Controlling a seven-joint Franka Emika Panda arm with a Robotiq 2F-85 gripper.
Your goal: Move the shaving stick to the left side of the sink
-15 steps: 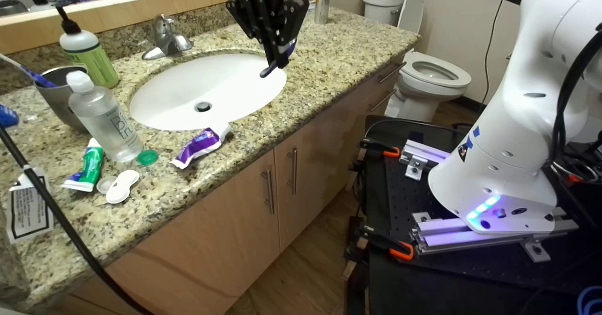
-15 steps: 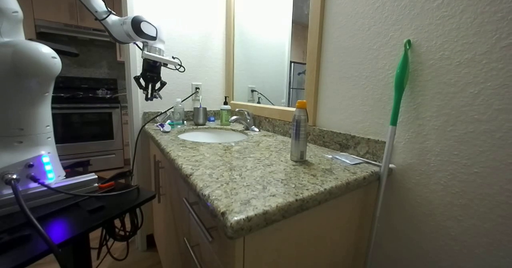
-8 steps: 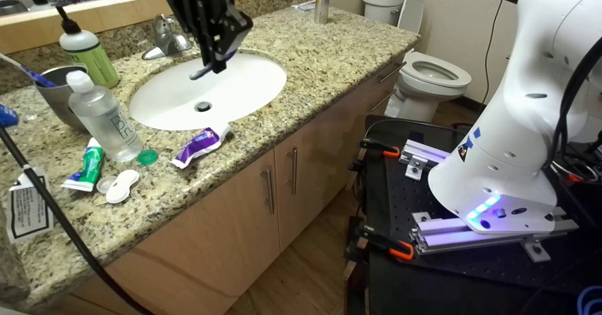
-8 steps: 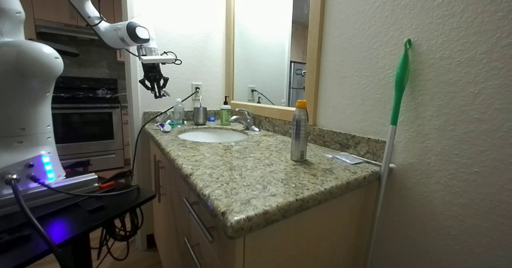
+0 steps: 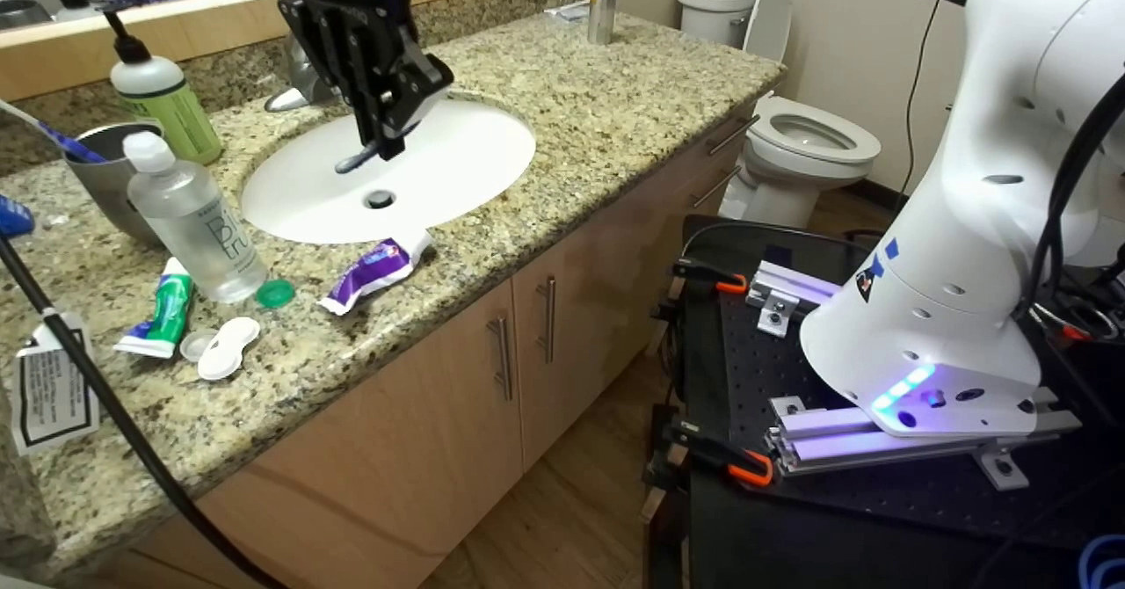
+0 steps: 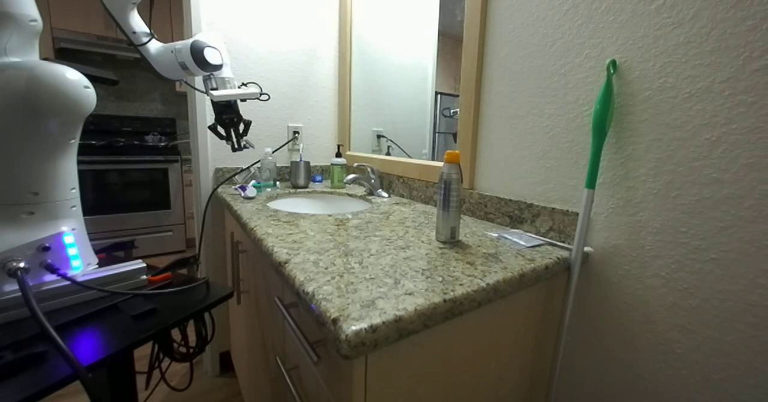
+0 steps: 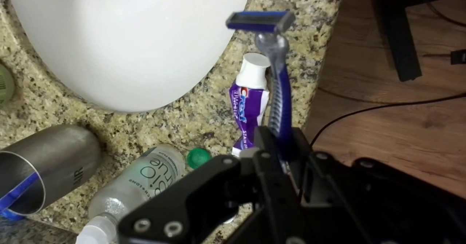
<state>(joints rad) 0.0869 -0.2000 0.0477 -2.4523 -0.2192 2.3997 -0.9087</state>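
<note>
The shaving stick (image 7: pixel 282 94) is a slim razor with a blue and grey handle and a blue-edged head. My gripper (image 7: pixel 280 138) is shut on its handle in the wrist view, with the head pointing away from the fingers. In an exterior view the gripper (image 5: pixel 391 145) hangs in the air over the white oval sink (image 5: pixel 475 163), and one end of the razor (image 5: pixel 356 160) sticks out of the fingertips. The gripper (image 6: pixel 241 145) also shows raised above the counter in an exterior view, with the sink (image 6: pixel 318 204) lower and to the right.
Beside the sink lie a purple toothpaste tube (image 5: pixel 373 272), a green cap (image 5: pixel 275 294), a white lens case (image 5: pixel 228 348) and a green tube (image 5: pixel 167 312). A clear bottle (image 5: pixel 206 229), grey cup (image 5: pixel 110 180) and soap bottle (image 5: pixel 167 101) stand there. A black cable (image 5: pixel 114 413) crosses the counter.
In an exterior view my gripper has moved left across the sink with the razor in it, then slightly down. The items on the counter have not moved.
</note>
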